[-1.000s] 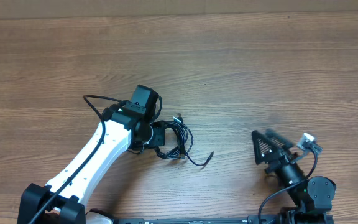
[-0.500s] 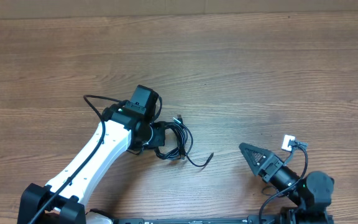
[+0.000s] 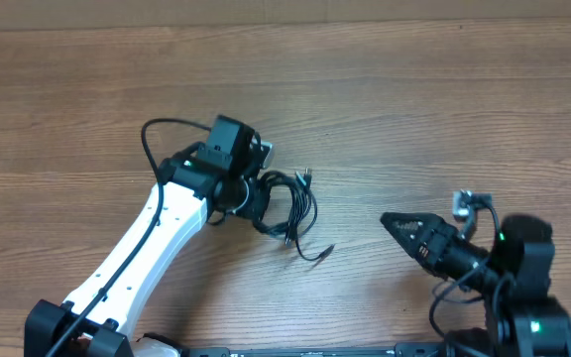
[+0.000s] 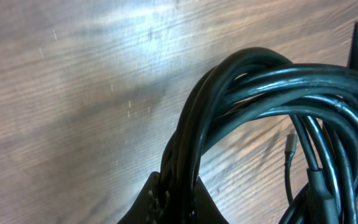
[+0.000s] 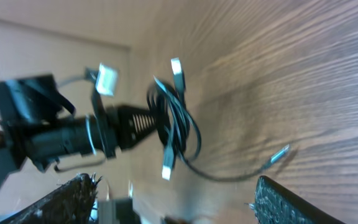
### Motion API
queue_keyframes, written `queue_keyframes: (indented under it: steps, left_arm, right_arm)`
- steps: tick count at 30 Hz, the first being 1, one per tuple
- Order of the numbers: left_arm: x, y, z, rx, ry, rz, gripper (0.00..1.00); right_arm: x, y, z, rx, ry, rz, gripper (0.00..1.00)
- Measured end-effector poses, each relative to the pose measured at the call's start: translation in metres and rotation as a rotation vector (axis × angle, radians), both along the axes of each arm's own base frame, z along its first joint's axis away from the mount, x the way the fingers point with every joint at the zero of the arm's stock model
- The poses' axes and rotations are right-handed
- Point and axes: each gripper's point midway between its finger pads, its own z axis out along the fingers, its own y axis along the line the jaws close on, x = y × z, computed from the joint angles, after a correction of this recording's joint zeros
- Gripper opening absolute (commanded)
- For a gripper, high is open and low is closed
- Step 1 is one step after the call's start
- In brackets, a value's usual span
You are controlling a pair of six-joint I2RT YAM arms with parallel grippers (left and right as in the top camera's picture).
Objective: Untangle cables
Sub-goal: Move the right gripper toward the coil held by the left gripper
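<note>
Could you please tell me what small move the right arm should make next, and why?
Probably ease the right gripper toward the loose cable end: that gripper is open and empty, while the left gripper holds the cables bundled.

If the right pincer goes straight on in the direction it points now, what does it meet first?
Probably the cables, bundled in the left pincer, straight ahead of the right pincer. Height is unclear, so it might pass over them.

A brown wood-grain table (image 3: 414, 109) meets a pale wall (image 3: 266, 10) along its far edge.
</note>
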Motion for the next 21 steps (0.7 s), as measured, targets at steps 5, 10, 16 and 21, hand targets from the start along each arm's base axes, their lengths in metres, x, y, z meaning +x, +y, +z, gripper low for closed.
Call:
queue_keyframes:
  steps: [5, 10, 16, 21]
  left_arm:
    - [0.014, -0.006, 0.019, -0.029, -0.052, 0.016, 0.04]
    - [0.016, -0.007, 0.022, -0.041, -0.045, 0.053, 0.04]
    - [0.008, -0.003, 0.019, -0.03, -0.004, 0.072, 0.04]
    - [0.004, -0.007, 0.019, -0.05, 0.014, 0.064, 0.04]
  right_arm:
    - [-0.004, 0.035, -0.004, -0.032, 0.012, 0.198, 0.8]
    - [-0.013, 0.075, -0.016, -0.081, -0.014, 0.369, 0.8]
    - [0.002, 0.106, -0.026, -0.191, -0.134, 0.382, 0.8]
    - [0.018, 0.123, -0.033, -0.239, -0.197, 0.363, 0.53]
